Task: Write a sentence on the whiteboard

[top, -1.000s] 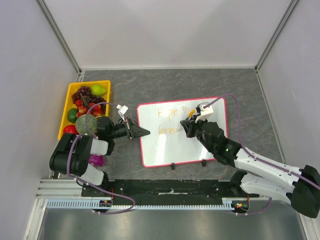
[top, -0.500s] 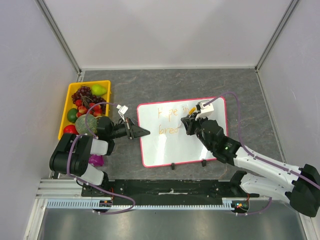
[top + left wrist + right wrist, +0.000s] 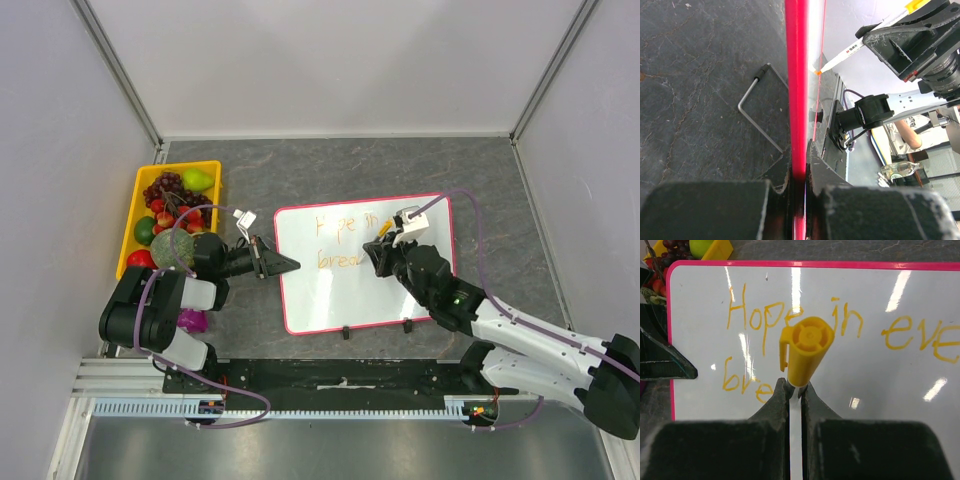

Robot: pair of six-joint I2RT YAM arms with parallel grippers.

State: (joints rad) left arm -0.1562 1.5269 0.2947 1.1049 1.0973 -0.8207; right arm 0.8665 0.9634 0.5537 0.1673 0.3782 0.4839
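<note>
The whiteboard [image 3: 340,295], white with a pink frame, is propped up at a tilt on the grey table. My left gripper [image 3: 288,265] is shut on its left edge, and the red frame [image 3: 797,100] sits between the jaws of that gripper [image 3: 799,175]. My right gripper [image 3: 383,252] is shut on a white marker with a yellow cap end [image 3: 806,351], tip down on the board near the second line. The marker's orange tip [image 3: 817,73] touches the board. The sentence [image 3: 790,320] in orange reads "Hope in eve" above "bre"; the marker hides what follows. It also shows in the top view [image 3: 345,240].
A yellow tray [image 3: 135,190] of fruit stands left of the board, behind my left arm. A purple object [image 3: 192,321] lies by the left arm's base. Two black feet [image 3: 345,331] sit on the board's near edge. A bent wire [image 3: 757,107] lies under the board.
My right gripper with the marker has shifted slightly over the second line. The left gripper and the board have not moved.
</note>
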